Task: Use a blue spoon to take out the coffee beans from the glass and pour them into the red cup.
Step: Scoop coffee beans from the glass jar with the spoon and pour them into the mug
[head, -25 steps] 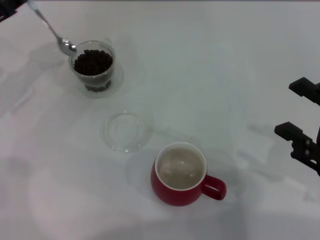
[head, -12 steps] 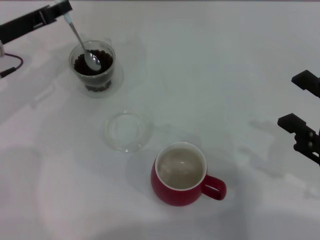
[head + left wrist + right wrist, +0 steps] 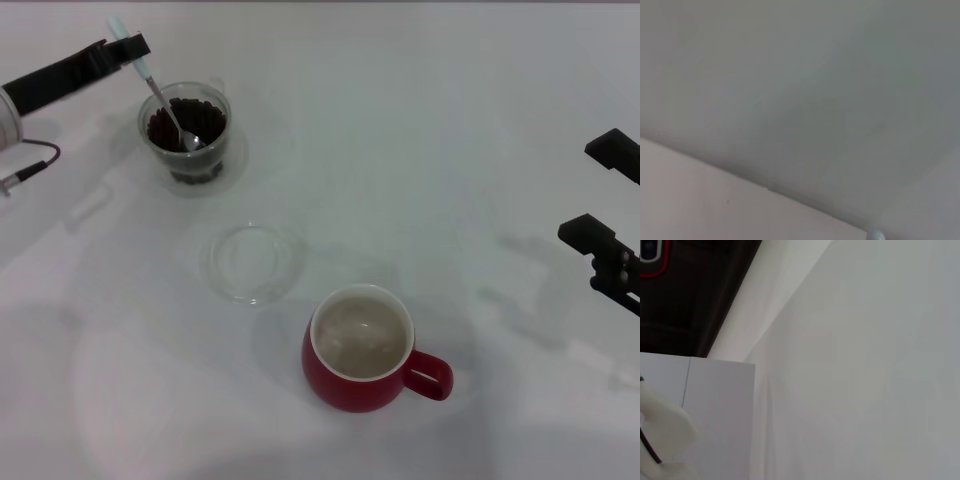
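Head view, from the left: the left gripper (image 3: 128, 48) is clamped on the blue spoon (image 3: 168, 102), whose bowl slants down from the jaws into the coffee beans (image 3: 187, 125) in the glass (image 3: 186, 128). Dig under the beans, then lift level. The red cup (image 3: 362, 348) stands well apart. The right gripper (image 3: 602, 195) is parked wide open, holding nothing.

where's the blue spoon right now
In the head view, far left: the blue spoon is held by the left gripper, its bowl dipped into the coffee beans in the glass.
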`<state>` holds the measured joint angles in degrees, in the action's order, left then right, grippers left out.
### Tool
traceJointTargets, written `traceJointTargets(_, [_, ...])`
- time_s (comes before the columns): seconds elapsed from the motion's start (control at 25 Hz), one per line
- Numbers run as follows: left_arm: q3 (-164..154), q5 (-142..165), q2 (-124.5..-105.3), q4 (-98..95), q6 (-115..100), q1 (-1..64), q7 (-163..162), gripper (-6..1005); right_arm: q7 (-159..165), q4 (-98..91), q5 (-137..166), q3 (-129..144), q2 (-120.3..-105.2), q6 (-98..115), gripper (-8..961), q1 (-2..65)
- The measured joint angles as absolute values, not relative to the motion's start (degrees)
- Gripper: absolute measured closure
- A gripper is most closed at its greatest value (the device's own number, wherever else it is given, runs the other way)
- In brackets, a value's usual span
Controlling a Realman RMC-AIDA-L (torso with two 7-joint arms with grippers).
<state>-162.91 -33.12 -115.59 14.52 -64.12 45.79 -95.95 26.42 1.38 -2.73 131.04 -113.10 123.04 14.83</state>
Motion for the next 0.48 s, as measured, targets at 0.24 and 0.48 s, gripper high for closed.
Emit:
traceJointTargets(0.24, [-162.7,-34.6,-116.06,13.3,-62.1,43.8,-101.0,878,26.5,1.5,-2.7,131.0,-112.93,123.0,253,14.9])
traceJointTargets(0.48, [-162.4,-37.5,-116.1,11.1,-62.0,41.1,-102.5,879,26.5,1.5,-2.7,131.0,-112.54,123.0,253,15.0])
